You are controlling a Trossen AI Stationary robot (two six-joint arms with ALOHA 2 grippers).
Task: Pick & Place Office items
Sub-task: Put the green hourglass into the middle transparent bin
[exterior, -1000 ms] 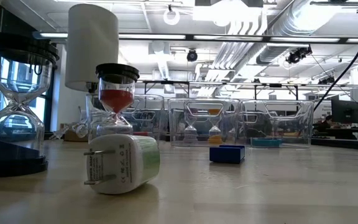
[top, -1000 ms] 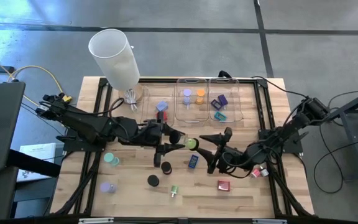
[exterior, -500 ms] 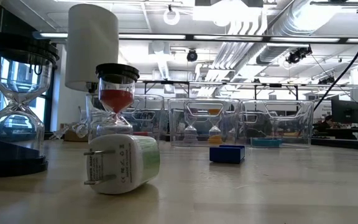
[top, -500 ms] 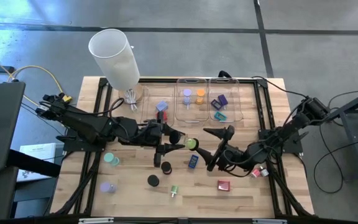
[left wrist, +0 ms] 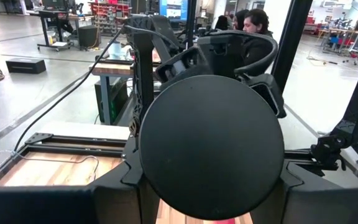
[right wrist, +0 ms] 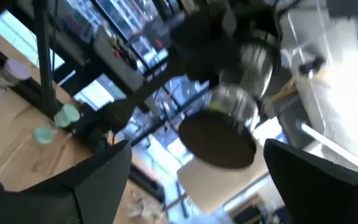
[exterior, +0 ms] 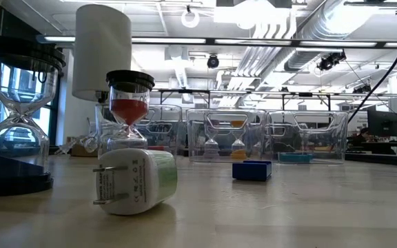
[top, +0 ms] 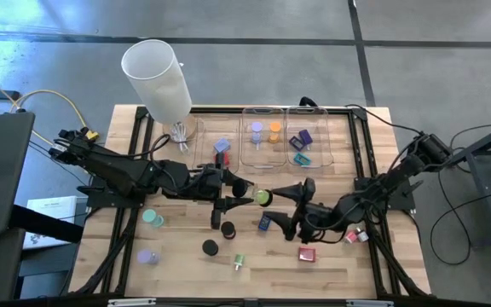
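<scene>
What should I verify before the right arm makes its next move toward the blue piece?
1. Right gripper jaws open and empty: ok.
2. Blue piece centred between those jaws: cannot tell; it lies by one fingertip.
3. Left gripper holding its black disc firmly: ok.
4. Room between the two grippers: not ok; they are close, with only the green piece between them.
5. Free space in the clear trays: ok.

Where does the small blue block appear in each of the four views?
High view: blue block, mid-table.
Low view: right of centre.
Left wrist view: not in it.
Right wrist view: not in it.
Shared landmark: clear trays, beyond the block in high and low views.
</scene>
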